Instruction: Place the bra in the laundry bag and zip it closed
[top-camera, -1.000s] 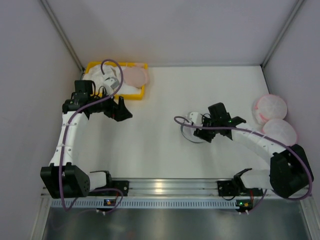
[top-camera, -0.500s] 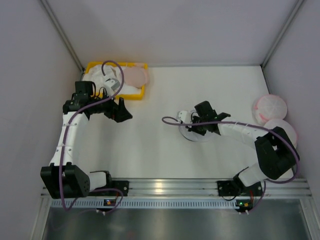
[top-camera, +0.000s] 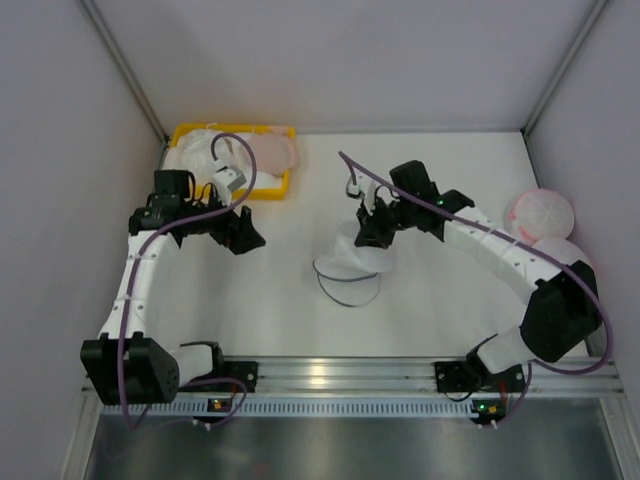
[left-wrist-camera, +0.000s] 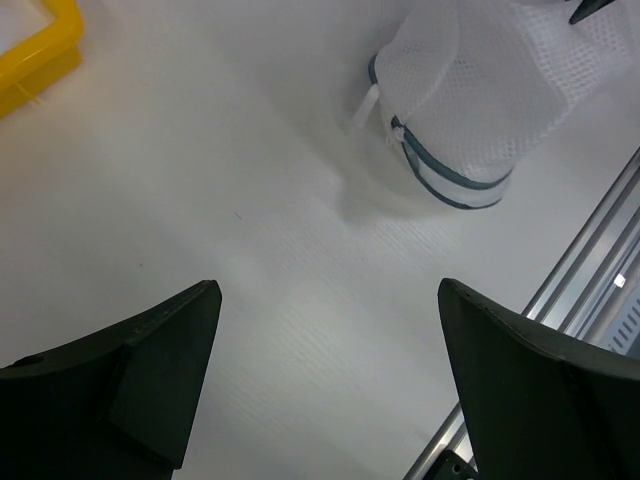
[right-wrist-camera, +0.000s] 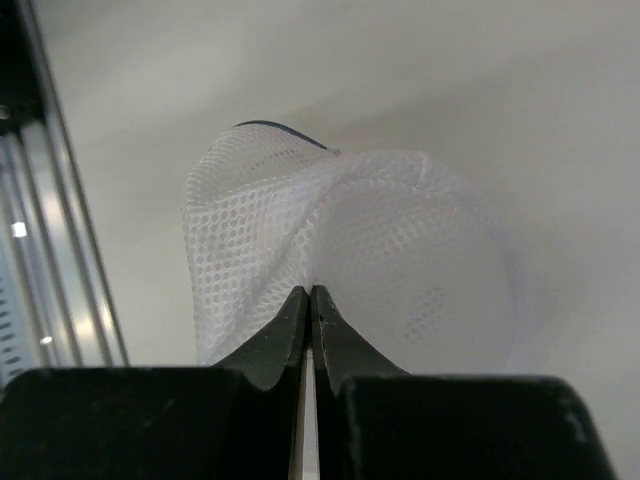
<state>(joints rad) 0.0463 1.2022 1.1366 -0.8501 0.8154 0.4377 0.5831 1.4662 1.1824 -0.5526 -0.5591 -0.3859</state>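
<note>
Right wrist view shows the right end effector (right-wrist-camera: 309, 292) pinched fully together on a fold of white mesh, with the laundry bag (right-wrist-camera: 400, 250) bulging just ahead of its tips. Seen from the top external view, the bag drapes down from that end effector, and its dark grey zipper rim forms a loop at the low end near the surface (top-camera: 300, 310). The left end effector (top-camera: 245, 232) has its fingers spread wide and holds nothing. The bag lies well ahead of it. The bra (top-camera: 270, 153) lies in the yellow tray (top-camera: 283, 185) just beyond the left end effector, beside white garments (top-camera: 195, 155) and well apart from the right end effector. Two pink-rimmed mesh pouches (top-camera: 540, 215) sit far to the right end effector's right.
</note>
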